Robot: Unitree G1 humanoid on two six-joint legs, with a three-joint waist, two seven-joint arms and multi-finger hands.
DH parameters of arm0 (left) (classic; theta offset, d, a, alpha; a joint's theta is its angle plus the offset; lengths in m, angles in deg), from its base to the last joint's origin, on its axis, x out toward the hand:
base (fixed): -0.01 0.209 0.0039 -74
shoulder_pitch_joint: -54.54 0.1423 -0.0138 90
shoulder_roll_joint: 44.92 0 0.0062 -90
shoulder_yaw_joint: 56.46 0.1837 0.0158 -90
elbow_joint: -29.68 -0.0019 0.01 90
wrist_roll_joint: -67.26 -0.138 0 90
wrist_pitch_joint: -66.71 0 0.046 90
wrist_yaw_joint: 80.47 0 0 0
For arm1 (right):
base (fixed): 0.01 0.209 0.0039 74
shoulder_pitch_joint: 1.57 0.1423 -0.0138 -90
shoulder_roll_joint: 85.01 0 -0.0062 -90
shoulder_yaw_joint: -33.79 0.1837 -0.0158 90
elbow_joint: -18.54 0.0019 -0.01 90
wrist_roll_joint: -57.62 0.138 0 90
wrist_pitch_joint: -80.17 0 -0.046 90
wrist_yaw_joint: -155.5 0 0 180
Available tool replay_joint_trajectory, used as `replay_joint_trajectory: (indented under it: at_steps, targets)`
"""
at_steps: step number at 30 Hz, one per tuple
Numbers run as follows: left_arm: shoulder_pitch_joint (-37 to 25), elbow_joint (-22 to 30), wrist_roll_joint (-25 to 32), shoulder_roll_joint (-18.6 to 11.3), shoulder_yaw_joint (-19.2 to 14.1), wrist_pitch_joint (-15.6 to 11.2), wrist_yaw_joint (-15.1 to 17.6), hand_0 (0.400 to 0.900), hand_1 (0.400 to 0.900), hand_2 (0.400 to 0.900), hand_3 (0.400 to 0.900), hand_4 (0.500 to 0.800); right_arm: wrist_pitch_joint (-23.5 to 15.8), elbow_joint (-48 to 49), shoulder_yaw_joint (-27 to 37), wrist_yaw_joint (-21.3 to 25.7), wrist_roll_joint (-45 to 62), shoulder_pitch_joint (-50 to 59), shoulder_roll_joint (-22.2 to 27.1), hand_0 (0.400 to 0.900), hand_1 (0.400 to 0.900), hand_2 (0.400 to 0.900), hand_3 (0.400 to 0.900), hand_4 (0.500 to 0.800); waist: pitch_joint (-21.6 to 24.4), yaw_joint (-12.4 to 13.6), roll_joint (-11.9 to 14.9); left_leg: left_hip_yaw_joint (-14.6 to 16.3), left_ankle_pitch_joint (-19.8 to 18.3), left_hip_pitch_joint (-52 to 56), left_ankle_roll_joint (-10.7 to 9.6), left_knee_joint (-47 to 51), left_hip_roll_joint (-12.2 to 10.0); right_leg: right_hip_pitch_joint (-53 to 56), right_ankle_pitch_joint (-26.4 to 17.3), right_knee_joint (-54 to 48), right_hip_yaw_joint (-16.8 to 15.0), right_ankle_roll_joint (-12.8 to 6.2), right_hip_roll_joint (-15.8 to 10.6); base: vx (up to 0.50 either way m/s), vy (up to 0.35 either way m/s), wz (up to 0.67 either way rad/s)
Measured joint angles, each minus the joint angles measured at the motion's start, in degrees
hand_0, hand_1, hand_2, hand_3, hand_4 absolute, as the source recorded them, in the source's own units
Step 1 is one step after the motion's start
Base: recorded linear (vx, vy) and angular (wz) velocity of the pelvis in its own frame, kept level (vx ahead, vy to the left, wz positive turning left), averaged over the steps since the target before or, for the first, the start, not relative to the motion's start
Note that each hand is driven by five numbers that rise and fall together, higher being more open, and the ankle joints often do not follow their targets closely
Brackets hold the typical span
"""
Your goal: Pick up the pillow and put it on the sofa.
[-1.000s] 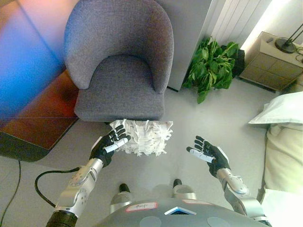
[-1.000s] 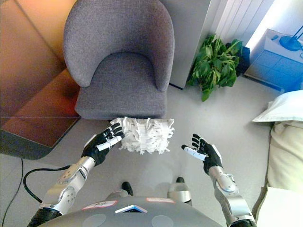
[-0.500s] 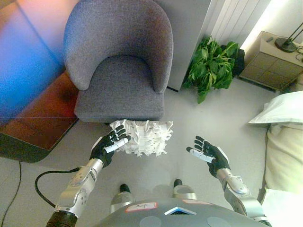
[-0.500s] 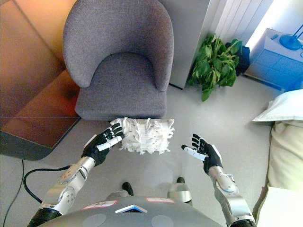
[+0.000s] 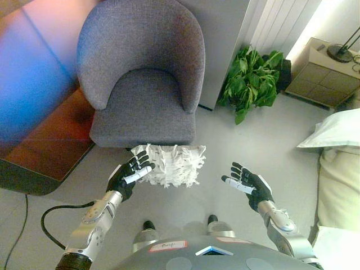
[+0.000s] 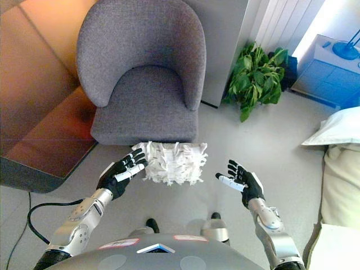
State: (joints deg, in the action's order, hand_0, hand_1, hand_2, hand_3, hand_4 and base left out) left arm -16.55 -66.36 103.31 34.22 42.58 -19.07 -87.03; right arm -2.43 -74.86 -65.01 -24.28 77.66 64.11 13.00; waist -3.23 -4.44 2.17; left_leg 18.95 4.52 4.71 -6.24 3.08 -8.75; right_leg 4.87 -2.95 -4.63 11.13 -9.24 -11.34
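At the centre of the frame, a white, shaggy pillow [image 5: 169, 165] lies on the pale floor [image 5: 236, 140], right against the front edge of the grey sofa [image 5: 143, 79], a rounded armchair that fills the upper middle. Left of the pillow, the left robot hand [image 5: 129, 175] has its fingers spread and straight, the black fingertips [image 5: 145, 167] above the pillow's left edge, clear of it; it grasps nothing. Lower right of centre, the right robot hand [image 5: 250, 185] hangs above the floor with relaxed, outstretched fingers, released and apart from the pillow's right edge. A green potted plant [image 5: 251, 80] stands at the upper right beside a grey wall panel [image 5: 222, 39], and further right is a small cabinet [image 5: 322, 73] with a lamp base on it. Along the right edge, white bedding [image 5: 336, 169] shows. A dark reddish low surface [image 5: 42, 143] occupies the left side.
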Motion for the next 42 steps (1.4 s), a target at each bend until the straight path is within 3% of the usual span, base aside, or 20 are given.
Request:
replay_joint_trajectory:
  at_steps: [2, 4, 6, 8, 11, 15, 16, 17, 19, 20, 21, 23, 28, 29, 30, 32, 35, 39, 40, 42]
  targets:
    - [0.2, -0.1, 0.3, 0.0, -1.0, 0.0, 0.5, 0.9, 0.9, 0.9, 0.9, 0.8, 0.0, -0.1, -0.1, -0.8, 0.0, 0.7, 0.1, 0.9, 0.9, 0.9, 0.9, 0.8, -0.7, 0.7, 0.7, -2.7, 0.0, -2.2, -0.6, -4.4, -1.4, -0.7, 0.4, 1.0, -0.2, 1.32, 0.9, -0.01, -0.133, -0.21]
    - [0.1, -0.4, 0.7, 0.1, -2.3, -0.4, 0.6, 0.9, 0.9, 0.9, 0.9, 0.8, 0.0, -0.6, -0.1, -1.1, 0.0, 2.5, 0.4, 0.9, 0.9, 0.9, 0.9, 0.8, -2.4, 2.5, 2.6, -7.3, 1.9, -7.2, -3.2, -14.6, -2.6, -3.4, 1.4, 5.0, -2.1, 3.14, 0.6, 0.06, -0.077, -0.2]
    - [0.6, -1.0, 1.0, 0.5, -2.6, -0.7, 0.7, 0.9, 0.9, 0.9, 0.9, 0.8, -0.5, -0.8, 0.2, -1.8, 0.1, 3.4, 1.7, 0.9, 0.9, 0.9, 0.9, 0.8, -3.7, 3.5, 3.8, -11.0, 7.2, -10.2, -3.8, -20.4, -2.8, -3.9, 1.6, 5.8, -3.0, 4.61, 0.3, 0.11, -0.023, -0.16]
    - [1.1, -1.0, 1.2, 1.2, -2.6, -0.7, 0.3, 0.9, 0.9, 0.9, 0.9, 0.8, -0.7, -0.9, 0.5, -2.0, 0.1, 3.2, 2.4, 0.9, 0.9, 0.9, 0.9, 0.8, -4.5, 4.1, 4.7, -12.3, 11.9, -12.1, -2.4, -22.2, -2.6, -3.4, 1.0, 4.2, -2.0, 5.71, -0.3, 0.19, 0.082, -0.06]
    - [1.8, -0.9, 1.7, 2.9, -2.5, -0.6, -1.5, 0.9, 0.9, 0.9, 0.9, 0.8, -0.7, -0.9, 1.3, -1.9, 0.1, 2.0, 2.6, 0.9, 0.9, 0.9, 0.9, 0.8, -5.0, 4.5, 3.6, -9.3, 6.8, -11.4, -0.6, -23.4, -2.4, -1.9, 0.7, 1.7, 0.0, 6.24, -0.6, 0.21, 0.133, -0.07]
    - [1.4, -0.8, 2.5, 5.3, -2.5, -0.9, -2.8, 0.9, 0.9, 0.9, 0.9, 0.8, -0.6, -0.6, 2.4, -1.9, 0.0, -1.5, 3.3, 0.9, 0.9, 0.9, 0.9, 0.8, -6.0, 3.2, -0.2, -7.4, 2.5, -6.9, -0.6, -9.9, -0.8, -3.2, 0.2, 2.6, 0.6, 5.84, 0.8, 0.32, 0.151, -0.38]
    - [1.5, -0.9, 2.5, 6.2, -2.4, -1.2, -2.8, 0.9, 0.9, 0.9, 0.9, 0.8, -0.7, -0.5, 2.4, -1.9, 0.0, -1.8, 4.2, 0.9, 0.9, 0.9, 0.9, 0.8, -5.9, 3.4, -2.0, -7.9, -0.7, -5.4, -0.5, -6.2, -0.8, -4.2, 0.0, 2.0, -0.5, 4.95, 1.9, 0.36, 0.114, -0.45]
    - [2.0, -0.8, 2.6, 7.7, -2.4, -1.8, -2.9, 0.9, 0.9, 0.9, 0.9, 0.8, -1.0, -0.4, 2.3, -2.1, -0.1, -1.8, 5.9, 0.9, 0.9, 0.9, 0.9, 0.8, -6.1, 5.1, -6.3, -8.6, -1.8, -5.1, -0.9, -2.9, -3.3, -5.3, 0.1, 5.3, -1.8, 4.43, 5.5, 0.33, 0.102, -0.34]
    - [2.1, -0.9, 2.6, 6.5, -3.0, -2.7, -2.7, 0.9, 0.9, 0.9, 0.9, 0.8, -1.0, -0.6, 1.7, -2.6, -0.2, -2.2, 4.7, 0.9, 0.9, 0.9, 0.9, 0.8, -7.2, 7.4, -5.2, -5.7, -1.2, -3.9, -0.9, -3.1, -3.1, -8.9, 11.1, 24.2, -2.3, 5.13, 6.4, 0.34, 0.121, -0.19]
    - [2.4, -0.7, 2.6, 5.5, -3.1, -3.8, -2.7, 0.9, 0.9, 0.9, 0.9, 0.8, -1.4, -0.1, 1.6, -3.1, -0.2, -3.0, 4.3, 0.9, 0.9, 0.9, 0.9, 0.8, -8.0, 7.9, -3.4, -4.7, -1.4, -3.3, -0.9, -4.5, -2.0, -5.5, 14.5, 22.8, -1.4, 6.48, 5.5, 0.33, 0.121, -0.11]
    - [2.3, -1.4, 2.6, 5.4, -3.5, -4.4, -2.7, 0.9, 0.9, 0.9, 0.9, 0.8, -1.6, -0.3, 1.4, -3.1, -0.2, -2.4, 4.2, 0.9, 0.9, 0.9, 0.9, 0.8, -9.6, 7.9, -2.9, -4.1, -2.4, -4.0, -1.0, -7.5, -1.8, -2.6, 15.2, 19.0, -0.7, 7.4, 5.0, 0.3, 0.1, -0.12]
    - [2.3, -2.2, 2.6, 5.4, -3.5, -4.4, -2.7, 0.9, 0.9, 0.9, 0.9, 0.8, -1.6, -0.9, 1.4, -3.1, -0.1, -1.8, 3.6, 0.9, 0.9, 0.9, 0.9, 0.8, -10.6, 7.8, -1.3, -3.1, -3.5, -7.8, -1.2, -14.8, -2.0, 1.5, 13.2, 13.3, -0.9, 7.45, 4.3, 0.39, 0.122, -0.12]
    - [2.3, -1.9, 2.6, 5.4, -3.2, -4.4, -4.1, 0.9, 0.9, 0.9, 0.9, 0.8, -1.6, 0.1, 4.3, -3.7, -0.1, -1.0, 3.8, 0.9, 0.9, 0.9, 0.9, 0.8, -9.8, 8.1, -1.5, -3.6, -2.1, -12.7, 0.6, -7.8, -3.3, 7.8, 12.9, 7.0, -2.9, 4.13, 3.5, 0.37, 0.111, -0.02]
    - [2.3, -2.0, 2.6, 5.2, -3.2, -4.4, -4.1, 0.9, 0.9, 0.9, 0.9, 0.8, -1.5, 0.0, 4.3, -3.8, -0.1, -0.8, 3.9, 0.9, 0.9, 0.9, 0.9, 0.8, -9.4, 8.2, -1.8, -3.6, 1.7, -12.3, 1.7, -7.7, -3.0, 7.9, 13.4, 7.5, -2.8, 2.45, 2.6, 0.36, 0.189, -0.17]
    - [2.2, -2.2, 2.6, 4.6, -3.3, -4.2, -4.0, 0.9, 0.9, 0.9, 0.9, 0.8, -1.4, -0.1, 3.9, -4.1, -0.1, -0.2, 3.4, 0.9, 0.9, 0.9, 0.9, 0.8, -9.0, 9.0, -0.3, -2.8, 2.4, -11.4, 1.8, -8.3, -1.9, 8.0, 14.0, 8.4, -2.3, 1.61, 0.6, 0.34, 0.197, -0.14]
    - [1.7, -1.9, 2.6, 1.4, -3.5, -4.2, -4.3, 0.9, 0.9, 0.9, 0.9, 0.8, -1.4, 1.4, 2.3, -4.3, -0.1, 0.0, 1.6, 0.9, 0.9, 0.9, 0.9, 0.8, -7.6, 9.5, 3.2, -1.1, 0.7, -11.4, 2.7, -10.1, 0.6, 7.6, 13.6, 9.4, 0.9, 1.37, -2.7, 0.3, 0.194, -0.05]
    - [-1.5, -1.4, 2.6, -1.2, -4.3, -4.1, -4.3, 0.9, 0.9, 0.9, 0.9, 0.8, -1.5, 3.6, 2.2, -4.3, 0.0, 0.4, -1.2, 0.9, 0.9, 0.9, 0.9, 0.8, -7.0, 9.3, 4.2, -0.9, -1.0, -10.9, 3.9, -10.8, 2.0, 7.5, 10.3, 10.2, 2.1, -0.32, -4.1, 0.27, 0.22, -0.01]
    - [-3.2, -0.8, 2.6, -1.2, -3.9, -4.1, -4.6, 0.9, 0.9, 0.9, 0.9, 0.8, -1.2, 3.5, 1.8, -3.4, -0.8, 0.8, -1.7, 0.9, 0.9, 0.9, 0.9, 0.8, -6.4, 8.7, 2.6, -0.4, -3.1, -7.4, 4.6, -8.1, 3.9, 2.3, 8.2, 22.8, 1.7, -2.56, -6.4, 0.29, 0.266, 0.13]
    - [-2.7, -0.8, 2.6, -1.2, -3.4, -4.1, -4.6, 0.9, 0.9, 0.9, 0.9, 0.8, -1.2, 3.4, 1.6, -3.0, -1.5, 1.1, -1.5, 0.9, 0.9, 0.9, 0.9, 0.8, -6.4, 8.1, 2.1, -1.5, -3.6, -7.2, 5.4, -8.0, 4.3, -0.9, 7.5, 30.4, 1.6, -2.05, -7.9, 0.2, 0.08, 0.12]
    - [-1.5, -0.7, 2.5, -1.0, -2.9, -3.5, -4.6, 0.9, 0.9, 0.9, 0.9, 0.8, -1.1, 3.4, 0.3, -2.2, -2.0, 0.5, -0.9, 0.9, 0.9, 0.9, 0.9, 0.8, -5.7, 6.3, 0.5, -2.0, -3.7, -4.3, 6.8, -4.7, 4.5, -5.0, 1.7, 37.8, 1.0, -0.94, -8.8, 0.15, -0.049, 0.19]
